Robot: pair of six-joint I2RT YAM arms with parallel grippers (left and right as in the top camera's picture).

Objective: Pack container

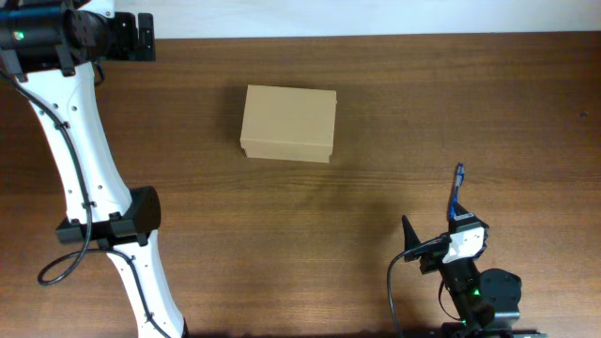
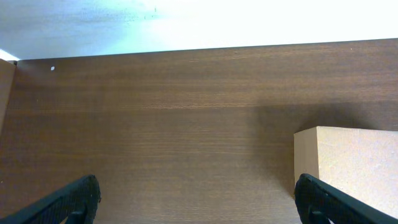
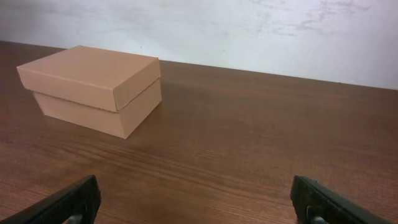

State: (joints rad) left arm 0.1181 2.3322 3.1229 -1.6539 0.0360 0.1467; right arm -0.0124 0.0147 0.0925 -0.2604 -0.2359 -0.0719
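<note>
The container (image 1: 288, 123) is a tan cardboard box standing with its lid closed on the wooden table, left of centre toward the back. My left gripper (image 1: 146, 37) is at the far left back corner, open and empty, well to the left of the box. In the left wrist view the container (image 2: 354, 163) shows at the right edge, beside my right fingertip (image 2: 326, 200), and the left gripper (image 2: 198, 204) holds nothing. My right gripper (image 1: 434, 208) is near the front right, open and empty. In the right wrist view the container (image 3: 93, 86) lies far ahead on the left of the right gripper (image 3: 194, 202).
The brown wooden table (image 1: 404, 103) ends at a white wall (image 3: 261, 31) along the back. The left arm's white links (image 1: 84, 178) run along the left side. The right arm's base (image 1: 484, 296) sits at the front edge.
</note>
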